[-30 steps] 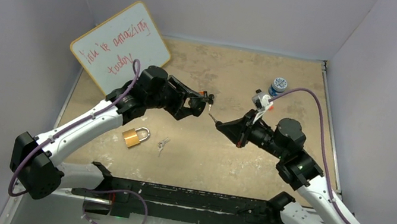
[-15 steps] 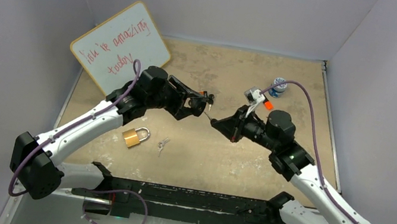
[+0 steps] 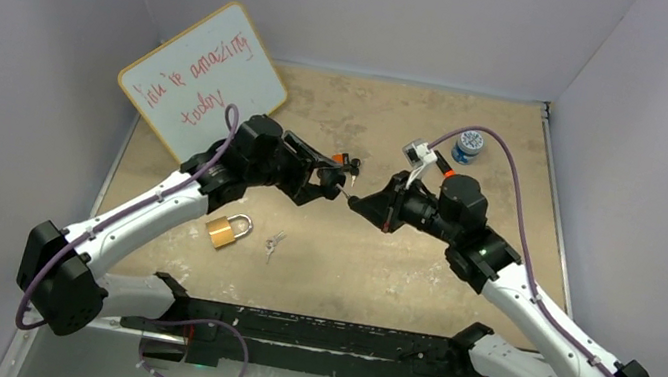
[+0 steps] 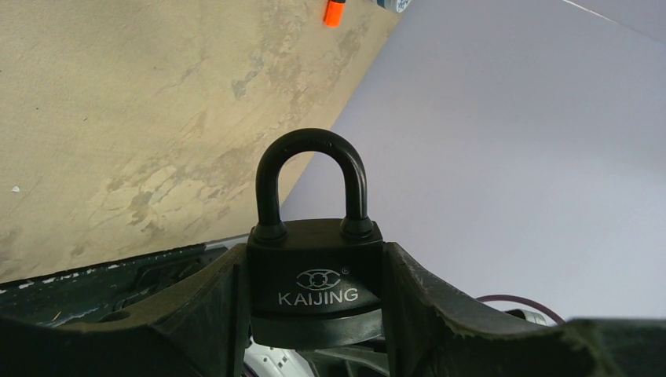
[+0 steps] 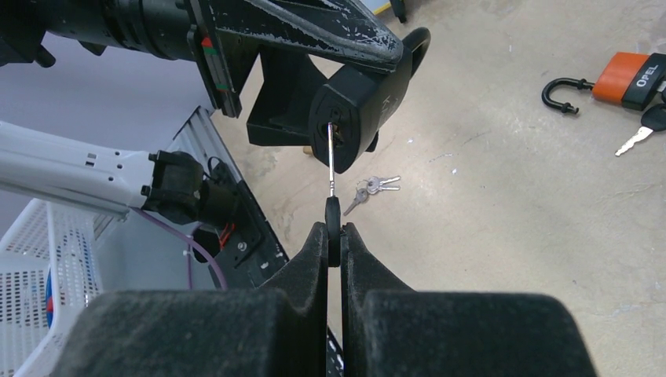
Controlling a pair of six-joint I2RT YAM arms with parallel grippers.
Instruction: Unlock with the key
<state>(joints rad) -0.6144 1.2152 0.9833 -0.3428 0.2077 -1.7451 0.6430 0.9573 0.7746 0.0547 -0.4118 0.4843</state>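
Left fingers (image 4: 206, 310): the two dark pads of the left gripper (image 4: 314, 302) are clamped on either side of a black padlock (image 4: 314, 276).
Right fingers (image 5: 308, 263): the pads of the right gripper (image 5: 334, 236) are pressed together on the black head of a key (image 5: 331, 169).
Black padlock: held off the table at the centre of the overhead view. It sits low and central in the left wrist view, with its shackle closed and pointing up.
Key: its thin blade runs straight up the middle of the right wrist view. The tip meets the keyhole in the padlock's underside, but how far it is in cannot be told.
Grippers: tip to tip at the centre of the overhead view, left gripper (image 3: 345, 172) just left of right gripper (image 3: 363, 202).
Brass padlock (image 3: 224, 230): flat on the table (image 3: 367, 275), lower left of centre.
Small keys (image 3: 274, 242): just right of the brass padlock.
Orange padlock (image 5: 628, 78): upper right of the right wrist view, with its shackle swung open and a silver key (image 5: 640, 135) beside it.
Whiteboard (image 3: 204, 77): upper left, with red writing, leaning at the wall.
Jar (image 3: 467, 145): blue and white, upper right of the table.
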